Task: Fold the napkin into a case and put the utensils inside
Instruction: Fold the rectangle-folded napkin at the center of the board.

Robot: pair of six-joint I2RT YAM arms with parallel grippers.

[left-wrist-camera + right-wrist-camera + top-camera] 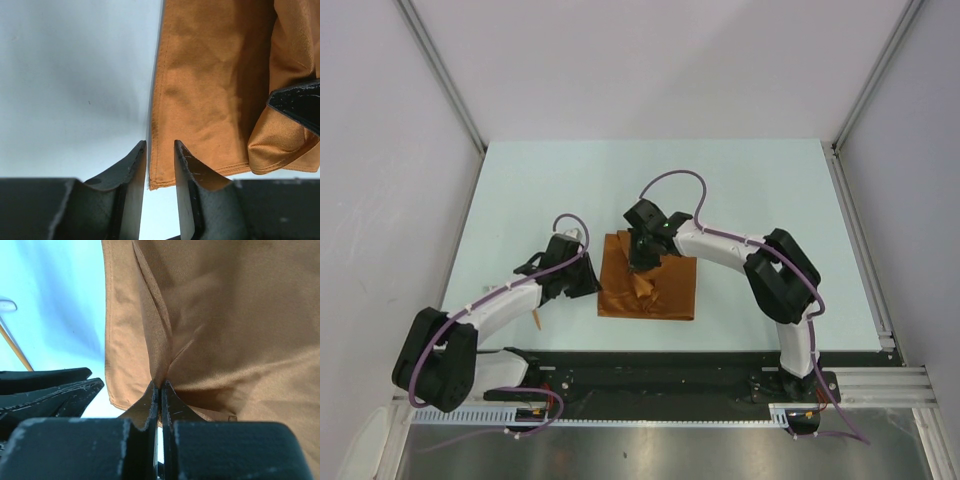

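Right claw (160, 384) clamped on a napkin (670, 290) fold; left claw (160, 145) part-open, empty, straddling left edge. Bite squarely.

L arm (500, 310) comes in from the left, elbow low, forearm angled up and to the right. L hand (161, 150) is low, jaws partway apart w/ a narrow gap btwn the tips. R arm (720, 243) arcs in from the right, elbow raised, wrist pitched down. R hand (160, 386) has jaws pressed together, pinching a napkin (225, 340) fold. Hands are near each other, not touching.
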